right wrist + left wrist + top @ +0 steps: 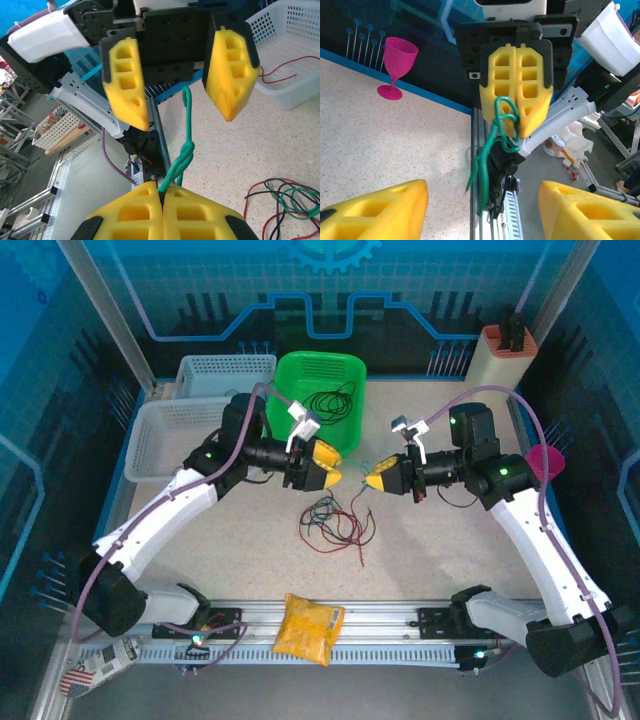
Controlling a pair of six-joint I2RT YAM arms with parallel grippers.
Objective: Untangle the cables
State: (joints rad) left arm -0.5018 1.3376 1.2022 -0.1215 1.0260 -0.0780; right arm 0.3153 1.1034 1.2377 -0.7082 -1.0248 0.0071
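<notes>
A green cable [186,150] is pinched in the shut right fingers [165,212] and held above the worktop [240,540]. The left fingers [330,466] are parted, holding nothing, facing its loop. Other cables [335,520] lie tangled below.

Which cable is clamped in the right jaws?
The knotted green cable, gripped in the shut right jaws; the other strands lie loose on the table.

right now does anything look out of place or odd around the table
A yellow packet lies askew on the rail at the near edge, away from the cable work. The green cable, pinched in the shut right gripper, carries a knot in mid-air.
</notes>
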